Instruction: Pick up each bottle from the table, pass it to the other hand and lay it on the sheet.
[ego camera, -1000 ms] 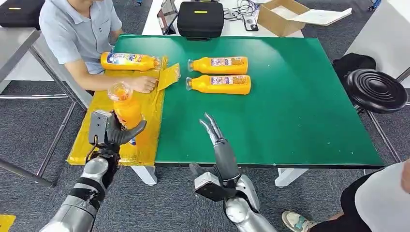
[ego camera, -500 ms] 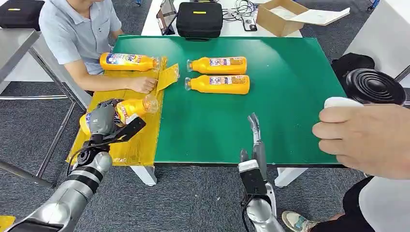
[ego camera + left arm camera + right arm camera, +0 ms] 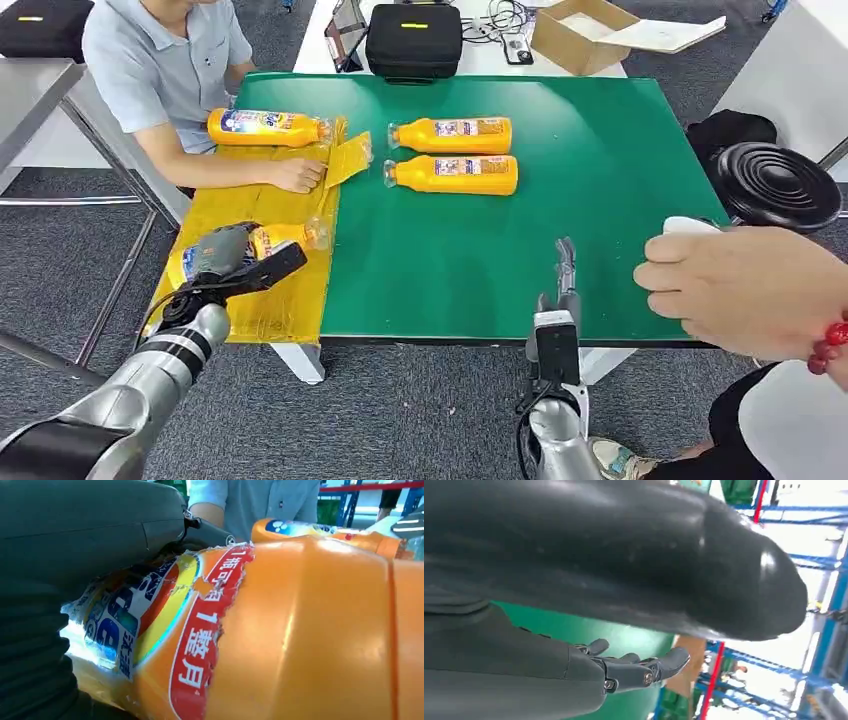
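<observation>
Bottle (image 3: 262, 240) lay lower over the yellow sheet (image 3: 290, 300) than half a second before, gripped by the left hand (image 3: 222, 255) | right hand (image 3: 565, 275) empty, fingers straight, shifted rightward at the green table (image 3: 600, 140) edge | two bottles (image 3: 455, 155) unmoved on the table.

Floor's all dark grey carpet (image 3: 400, 420). The green table (image 3: 600, 200) stands on white legs, with a white desk (image 3: 480, 55) behind it carrying a black case (image 3: 413, 40), a cardboard box (image 3: 580, 35) and some cables. Round black stool (image 3: 778, 185) off to the side, grey metal table (image 3: 30, 95) on the other. Blue and red shelving (image 3: 774, 675) with bright light behind.
</observation>
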